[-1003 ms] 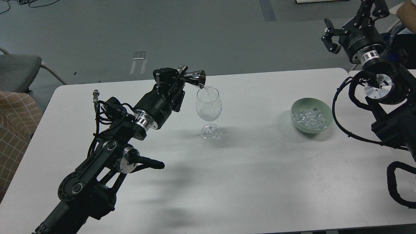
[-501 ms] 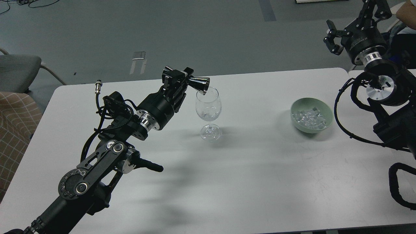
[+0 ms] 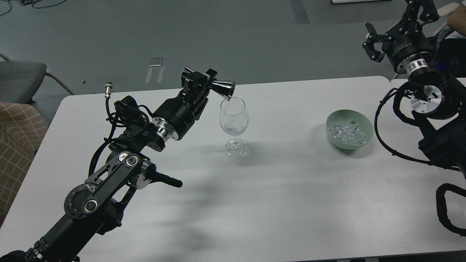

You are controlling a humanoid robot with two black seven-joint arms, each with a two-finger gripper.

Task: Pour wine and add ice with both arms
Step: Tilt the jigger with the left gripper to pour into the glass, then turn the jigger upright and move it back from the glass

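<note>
The table is white, the bowl pale green with clear ice; the jigger is shiny silver (arms black), the cushion tan with white grid.

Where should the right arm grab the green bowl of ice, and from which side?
Probably the near-right rim of the green bowl, from above, one finger inside and one outside. Its walls flare into a thin open lip; the ice heaps at the centre, and the right gripper hovers on that side.

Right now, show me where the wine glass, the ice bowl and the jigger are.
wine glass (image 3: 234, 120), head view, its bowl.
ice bowl (image 3: 366, 124), head view, right rim.
jigger (image 3: 224, 88), head view, tilted cone.
</note>
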